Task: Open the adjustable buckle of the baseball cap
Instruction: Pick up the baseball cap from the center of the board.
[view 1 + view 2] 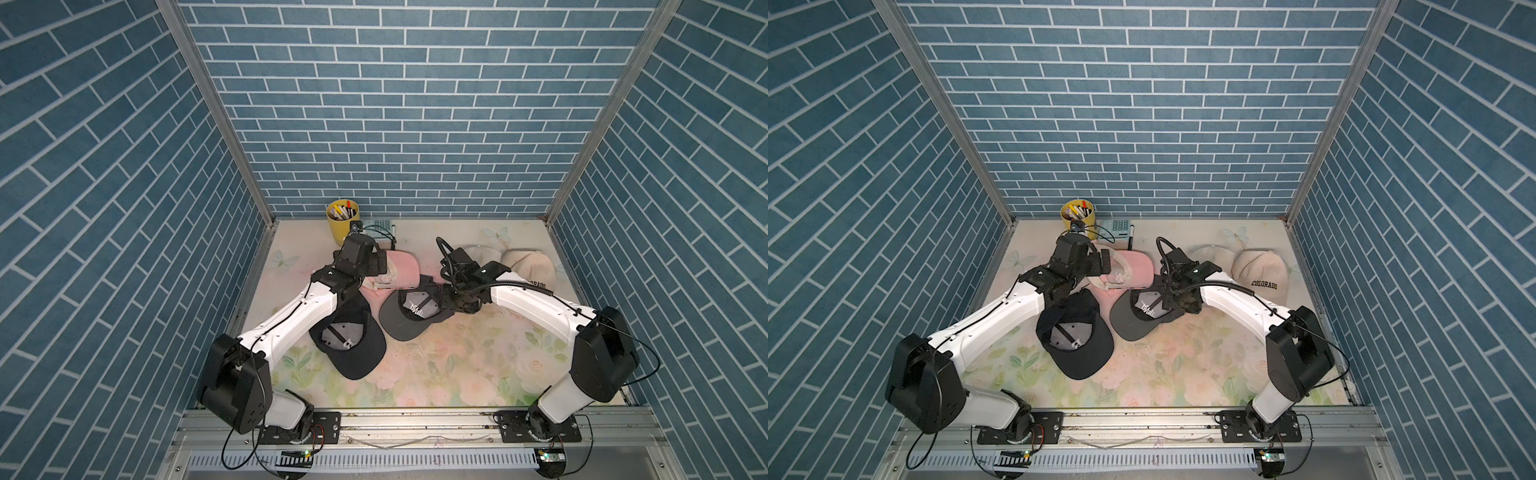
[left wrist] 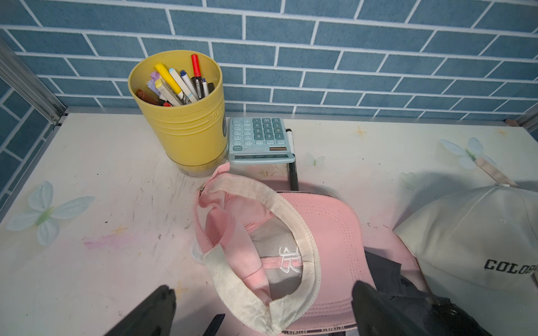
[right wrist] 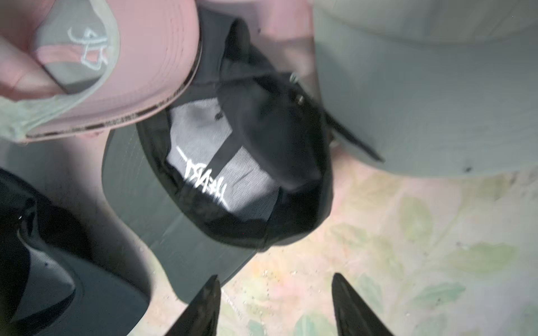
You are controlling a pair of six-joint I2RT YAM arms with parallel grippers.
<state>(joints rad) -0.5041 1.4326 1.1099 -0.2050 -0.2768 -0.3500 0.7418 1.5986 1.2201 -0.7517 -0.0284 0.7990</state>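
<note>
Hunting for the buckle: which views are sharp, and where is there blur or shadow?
Right wrist view: motion-blurred and washed out, the grey-brimmed cap smeared, its strap detail lost. Left wrist view: sharp, brightly lit, the pink cap crisp. Both top views: sharp and even, but things on the table look small.

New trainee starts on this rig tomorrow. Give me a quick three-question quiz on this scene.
1. True or false: the pink cap lies crown up.
2. Which cap reads COLORADO? A red, B beige, C pink.
3. Fill in: the pens stand in a ___ cup beside the calculator.
Key: 1 false, its inside faces up; 2 B; 3 yellow.
</note>
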